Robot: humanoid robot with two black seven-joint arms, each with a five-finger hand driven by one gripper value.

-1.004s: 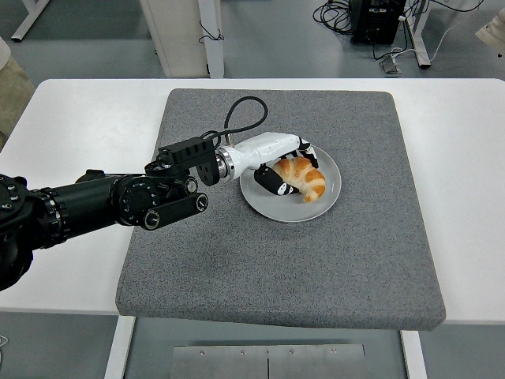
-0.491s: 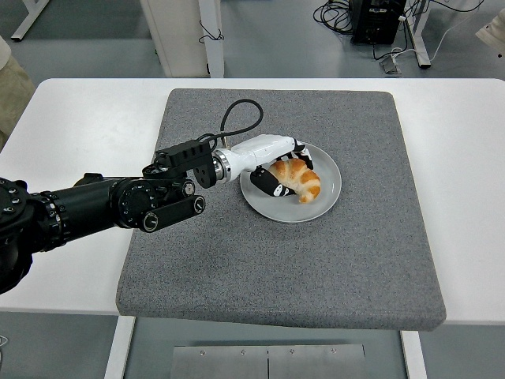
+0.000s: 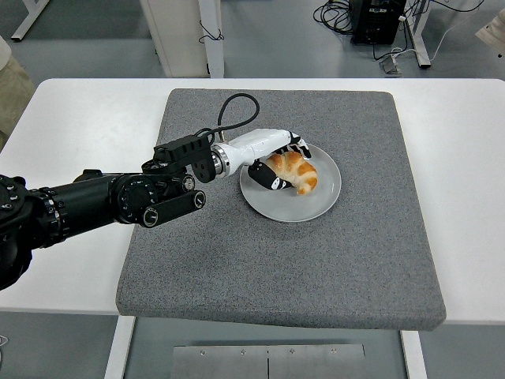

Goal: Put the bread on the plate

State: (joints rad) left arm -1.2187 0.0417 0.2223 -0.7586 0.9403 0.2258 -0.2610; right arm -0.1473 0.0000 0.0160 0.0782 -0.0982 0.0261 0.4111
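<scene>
The bread, a golden croissant (image 3: 294, 169), is over the middle of the grey round plate (image 3: 316, 208) in the middle of the mat. My left hand (image 3: 282, 164), white with black fingertips, reaches in from the left on a black arm. It is opening around the croissant, with the thumb on its near side and the fingers over its far side. I cannot tell whether the croissant rests on the plate or hangs just above it. The right arm is out of the picture.
A grey felt mat (image 3: 355, 268) covers the middle of the white table (image 3: 87, 118). A black cable (image 3: 233, 110) loops up behind my left wrist. Beyond the table's far edge are furniture legs and floor cables.
My left hand has drawn a little to the left and toward the far side with the croissant in it. The croissant is now closer to the plate's left rim.
</scene>
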